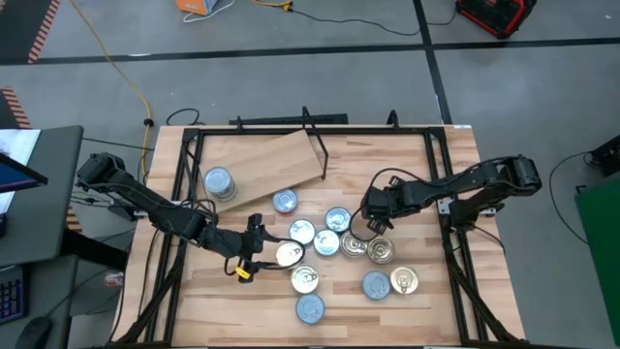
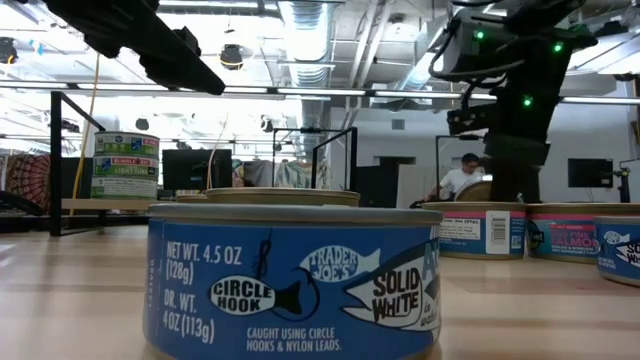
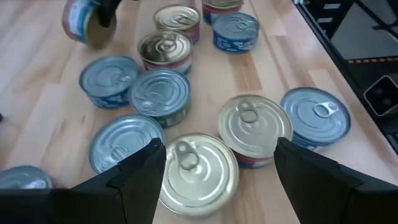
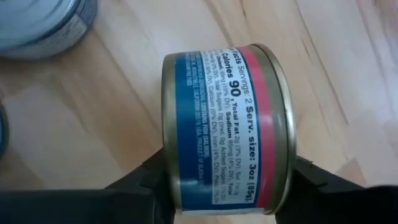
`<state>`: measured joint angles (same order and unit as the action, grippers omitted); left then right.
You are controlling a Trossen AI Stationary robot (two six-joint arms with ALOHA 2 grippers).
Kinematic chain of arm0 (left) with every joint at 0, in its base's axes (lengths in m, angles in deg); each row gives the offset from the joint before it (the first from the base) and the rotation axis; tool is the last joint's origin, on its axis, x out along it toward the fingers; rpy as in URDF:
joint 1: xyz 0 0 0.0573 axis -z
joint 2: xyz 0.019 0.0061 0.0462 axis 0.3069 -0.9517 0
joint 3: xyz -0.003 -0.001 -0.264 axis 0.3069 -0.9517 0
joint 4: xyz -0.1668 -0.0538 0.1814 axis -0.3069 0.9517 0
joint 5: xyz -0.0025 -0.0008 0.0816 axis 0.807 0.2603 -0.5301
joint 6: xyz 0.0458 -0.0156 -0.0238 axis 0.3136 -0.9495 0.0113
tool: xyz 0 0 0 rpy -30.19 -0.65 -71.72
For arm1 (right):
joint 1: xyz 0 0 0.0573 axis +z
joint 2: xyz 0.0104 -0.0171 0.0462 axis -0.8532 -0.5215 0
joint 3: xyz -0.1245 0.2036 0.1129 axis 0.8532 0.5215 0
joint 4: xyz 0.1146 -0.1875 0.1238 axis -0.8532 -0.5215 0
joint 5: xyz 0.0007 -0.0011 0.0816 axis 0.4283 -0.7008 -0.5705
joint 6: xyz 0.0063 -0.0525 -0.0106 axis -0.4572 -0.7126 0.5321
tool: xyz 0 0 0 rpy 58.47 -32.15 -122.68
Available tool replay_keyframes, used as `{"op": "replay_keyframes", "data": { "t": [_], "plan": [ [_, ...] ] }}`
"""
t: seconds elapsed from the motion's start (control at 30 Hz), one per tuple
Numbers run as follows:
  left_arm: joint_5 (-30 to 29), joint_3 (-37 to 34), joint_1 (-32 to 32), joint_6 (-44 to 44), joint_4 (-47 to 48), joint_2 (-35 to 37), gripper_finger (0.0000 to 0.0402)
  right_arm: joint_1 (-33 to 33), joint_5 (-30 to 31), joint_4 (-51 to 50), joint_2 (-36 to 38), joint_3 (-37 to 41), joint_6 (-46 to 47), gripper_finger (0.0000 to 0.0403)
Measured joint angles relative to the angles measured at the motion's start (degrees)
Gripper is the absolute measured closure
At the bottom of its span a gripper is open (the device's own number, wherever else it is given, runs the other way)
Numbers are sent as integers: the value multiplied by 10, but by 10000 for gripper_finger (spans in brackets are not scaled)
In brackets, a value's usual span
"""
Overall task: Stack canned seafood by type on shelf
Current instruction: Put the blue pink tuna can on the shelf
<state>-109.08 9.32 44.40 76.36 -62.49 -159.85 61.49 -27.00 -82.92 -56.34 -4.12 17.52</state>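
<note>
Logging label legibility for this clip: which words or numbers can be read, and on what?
Blue can, low view: "NET WT. 4.5 OZ (128g)", "TRADER JOE'S", "CIRCLE HOOK", "SOLID WHITE".
Red-banded can between the right gripper jaws: "Calories 90", "Serv. size: 3oz (85g)".
Pink-labelled can: partly "SALMO".
Far can: too small.

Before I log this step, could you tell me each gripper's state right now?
Left gripper: open, above a gold-lidded tin.
Right gripper: shut on a blue-and-pink tin.

Grey floor w/ yellow cable, red box far corner. Ceiling pipes, strip lights, seated person at back of room.
</note>
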Motion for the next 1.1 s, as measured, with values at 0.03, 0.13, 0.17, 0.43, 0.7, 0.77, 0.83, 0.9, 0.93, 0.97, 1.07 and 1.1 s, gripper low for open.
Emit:
{"op": "replay_keyframes", "data": {
  "t": [0.03, 0.13, 0.17, 0.43, 0.7, 0.77, 0.83, 0.9, 0.93, 0.97, 1.07, 1.1],
  "plan": [
    [0, 0, -3, 5, -5, 0, 113, 5, 5, -1, 0, -5, -8, 192],
    [0, 0, -13, 26, -35, 0, 113, 27, 45, 4, 0, -32, -32, 192],
    [0, 0, -16, 35, -50, 0, 113, 36, 61, 7, 0, -43, -48, 192],
    [-33, 0, -28, 136, -135, 0, 113, 115, 179, 122, 0, -93, -216, 192],
    [-94, 0, -12, 124, -129, 0, 113, 131, 197, 359, -2, -93, -453, 184],
    [-100, 0, -1, 127, -118, 4, 113, 120, 187, 408, -3, -93, -497, 186],
    [-100, -4, 11, 135, -121, 10, 113, 103, 177, 457, -17, -93, -530, 187],
    [-81, -21, 16, 142, -142, 16, 113, 85, 157, 488, -38, -93, -562, 186],
    [-66, -31, 16, 142, -154, 17, 113, 74, 143, 511, -54, -93, -581, 184],
    [-53, -42, 14, 142, -169, 19, 113, 64, 133, 538, -71, -93, -603, 183],
    [-42, -63, 4, 144, -193, 36, 113, 36, 136, 610, -125, -100, -667, 182],
    [-45, -65, 2, 148, -182, 46, 113, 25, 135, 632, -141, -108, -683, 183]
  ]
}}
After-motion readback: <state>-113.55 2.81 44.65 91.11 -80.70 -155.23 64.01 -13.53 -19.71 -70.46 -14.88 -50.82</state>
